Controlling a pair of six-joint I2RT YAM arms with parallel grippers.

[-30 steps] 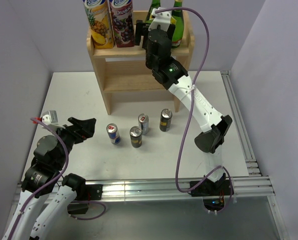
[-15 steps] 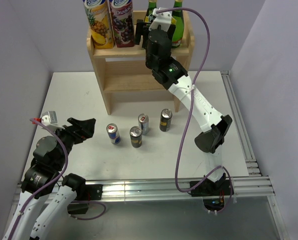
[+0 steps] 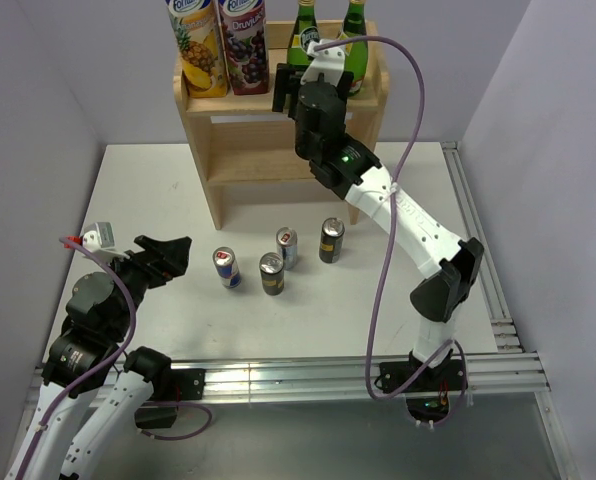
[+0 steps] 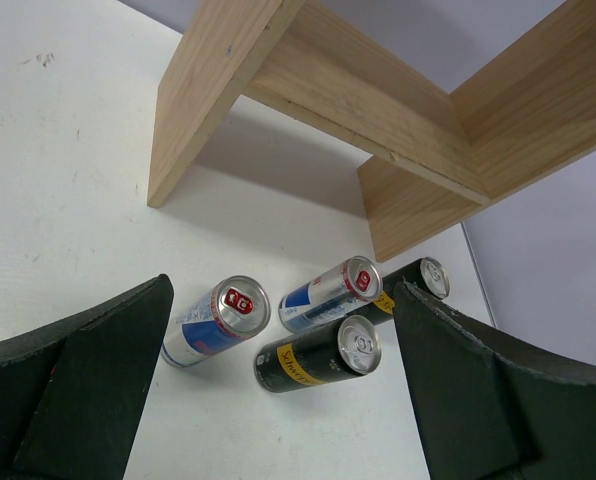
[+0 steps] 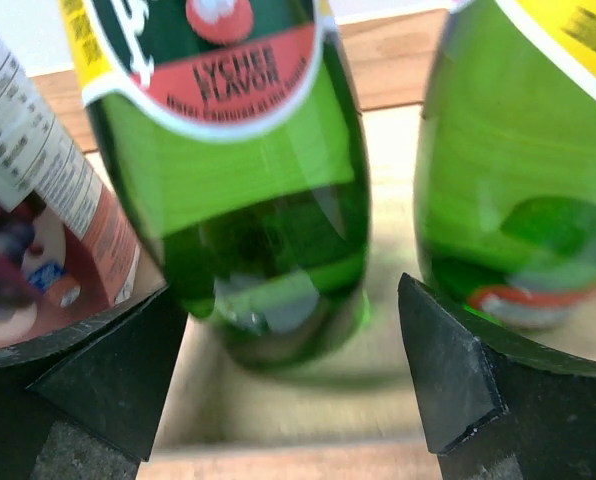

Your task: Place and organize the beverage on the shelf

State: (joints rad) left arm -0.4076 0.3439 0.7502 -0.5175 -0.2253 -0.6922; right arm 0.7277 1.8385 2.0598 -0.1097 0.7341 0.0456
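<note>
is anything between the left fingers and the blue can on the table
Nothing visible does. Only bare table lies between the open left gripper and the blue can, which stands upright straight ahead of it.

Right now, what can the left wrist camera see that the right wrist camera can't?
Only the left wrist view shows four cans standing on the white table. Only the right wrist view shows two green bottles and a juice carton. Both show the wooden shelf, and each shows its own open black fingers.
</note>
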